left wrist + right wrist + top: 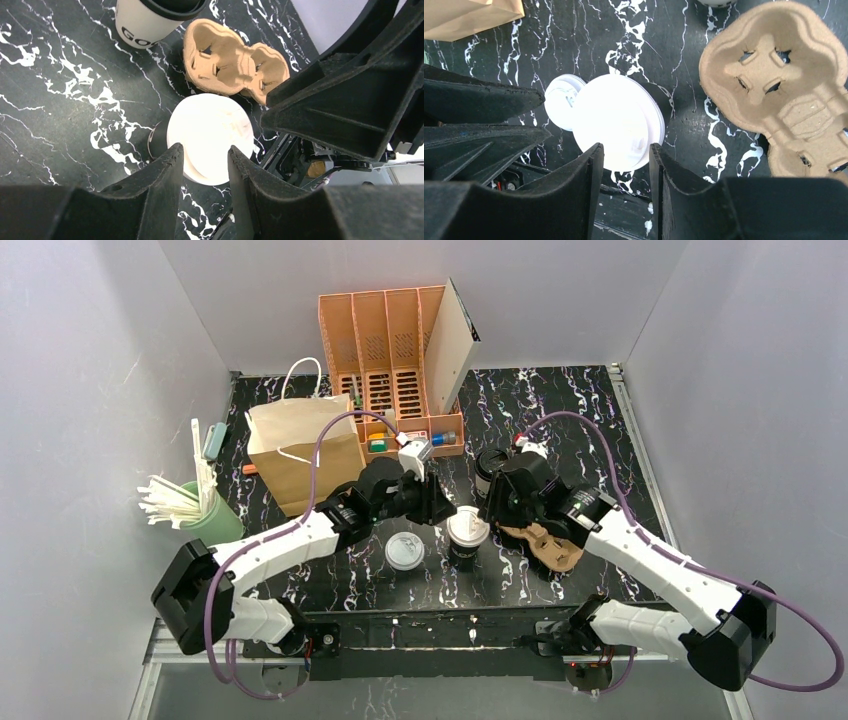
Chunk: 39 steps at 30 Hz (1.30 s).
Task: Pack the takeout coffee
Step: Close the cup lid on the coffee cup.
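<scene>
The small white paper cup with the black round plastic lid [142, 22] is seen upright, its axis vertical, on the black marbled table [60, 115], beyond the brown moulded-pulp cup carrier [235, 75]. It is set farther from the arm bases than both grippers and close beside the right wrist, so the right arm is judged the nearer. The left gripper [204, 150] and right gripper [626, 147] are held parted and empty above a dark cup with a white lid [616, 120].
</scene>
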Tool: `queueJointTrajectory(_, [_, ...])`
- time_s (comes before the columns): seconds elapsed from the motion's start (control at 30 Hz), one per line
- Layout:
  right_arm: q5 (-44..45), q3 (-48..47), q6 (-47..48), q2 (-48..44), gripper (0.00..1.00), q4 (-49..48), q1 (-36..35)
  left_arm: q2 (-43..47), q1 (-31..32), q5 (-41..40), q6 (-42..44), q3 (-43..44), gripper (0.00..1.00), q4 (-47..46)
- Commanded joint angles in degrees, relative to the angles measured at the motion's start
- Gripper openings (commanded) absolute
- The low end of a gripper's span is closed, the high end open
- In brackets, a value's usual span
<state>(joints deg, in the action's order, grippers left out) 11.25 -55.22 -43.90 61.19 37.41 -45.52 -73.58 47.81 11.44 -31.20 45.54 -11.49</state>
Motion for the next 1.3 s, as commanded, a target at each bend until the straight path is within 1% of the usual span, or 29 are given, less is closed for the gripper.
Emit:
queueJointTrajectory(0.0, [-0.64,1.2,-4.54,0.19,0.46,-1.63,0.43,-1.36,0.72,-0.65,-0.85,3.37,0.36,6.06])
queueJointTrajectory(0.23, [-0.47,1.69,-4.92,2.27,0.43,-2.16,0.55,-3.37,2.08,-2.62,-0.88,5.31,0.37,9.29])
queueJointTrajectory(0.53, [0.97,2.13,-4.89,3.19,0.42,-2.01,0.53,-5.15,2.77,-3.32,-0.7,5.44,0.37,9.43])
queueJointTrajectory(0.83, [-0.5,3.01,-4.45,4.57,0.42,-2.69,0.54,-5.96,2.73,-3.62,-0.62,5.69,0.37,9.41])
queueJointTrajectory(1.1, [-0.52,3.06,-4.14,5.12,0.41,-2.69,0.52,-4.88,2.73,-3.84,-0.62,7.44,0.33,10.24])
queueJointTrajectory(1.27, [-0.35,3.01,-4.0,5.17,0.41,-2.69,0.51,-5.26,2.73,-2.44,-1.21,8.24,0.31,10.26])
